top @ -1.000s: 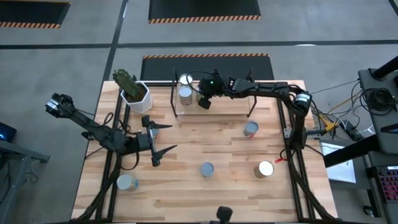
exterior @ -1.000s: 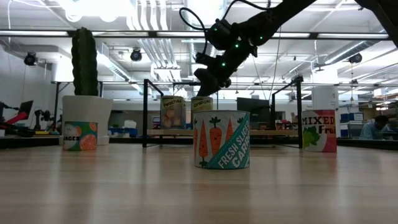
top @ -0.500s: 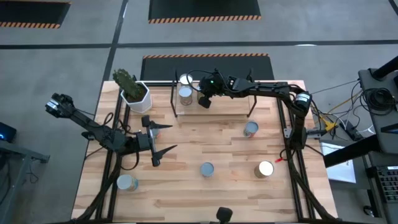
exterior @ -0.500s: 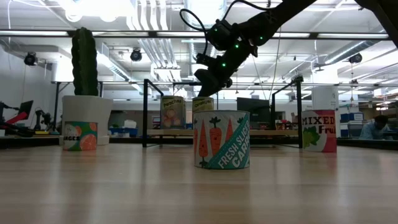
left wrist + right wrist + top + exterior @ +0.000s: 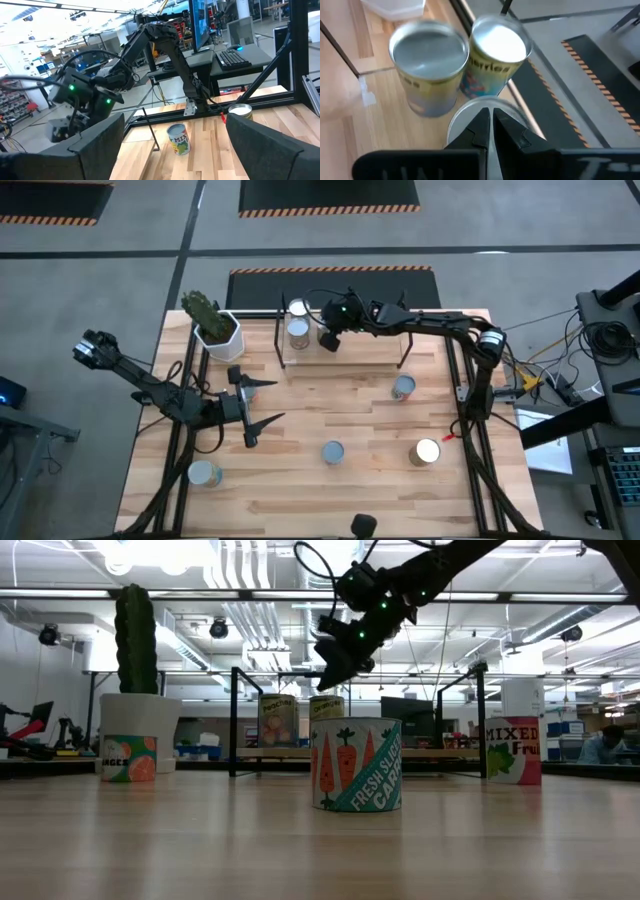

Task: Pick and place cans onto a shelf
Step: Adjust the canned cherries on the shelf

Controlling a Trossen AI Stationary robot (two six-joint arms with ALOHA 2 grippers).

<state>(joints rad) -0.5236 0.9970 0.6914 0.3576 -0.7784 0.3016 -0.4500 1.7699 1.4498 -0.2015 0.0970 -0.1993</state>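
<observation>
Wooden table (image 5: pixel 370 470), shelf (image 5: pixel 345 348) at its far edge. Three cans (image 5: pixel 429 75) stand at the shelf's cactus-side end, right gripper (image 5: pixel 328 343) above the newest, fingers pressed together, holding nothing. Five cans remain on the table before the shelf; left gripper (image 5: pixel 252 405) waits there, spread wide.

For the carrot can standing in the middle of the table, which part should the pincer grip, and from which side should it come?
Grip the carrot can across its round side wall, coming straight down from above. It stands upright with its flat top up and has bare table all around, so fingers fit on either side.
</observation>
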